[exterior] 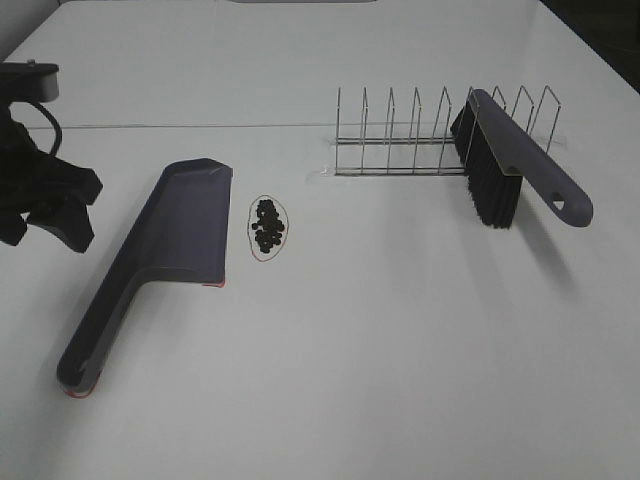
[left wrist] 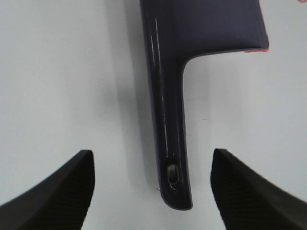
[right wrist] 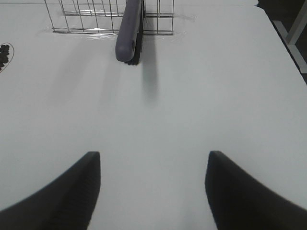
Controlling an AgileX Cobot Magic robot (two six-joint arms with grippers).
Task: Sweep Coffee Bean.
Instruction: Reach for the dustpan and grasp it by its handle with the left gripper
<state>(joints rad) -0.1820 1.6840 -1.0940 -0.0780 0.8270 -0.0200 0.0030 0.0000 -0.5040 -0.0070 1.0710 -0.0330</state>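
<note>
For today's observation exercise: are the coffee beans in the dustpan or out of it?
Out. The coffee beans lie piled on the table beside the purple dustpan, none in it.

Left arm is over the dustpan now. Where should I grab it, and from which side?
Take the dustpan by its long handle, near the end with the hanging hole, coming straight down from above. It lies flat on the table, and the narrow handle sits well below the open jaws of the left gripper.

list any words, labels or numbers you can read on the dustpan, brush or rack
None can be read.
The dustpan, brush and rack show no lettering in any view.
A faint mark by the dustpan handle's hole is too blurred to tell.
</note>
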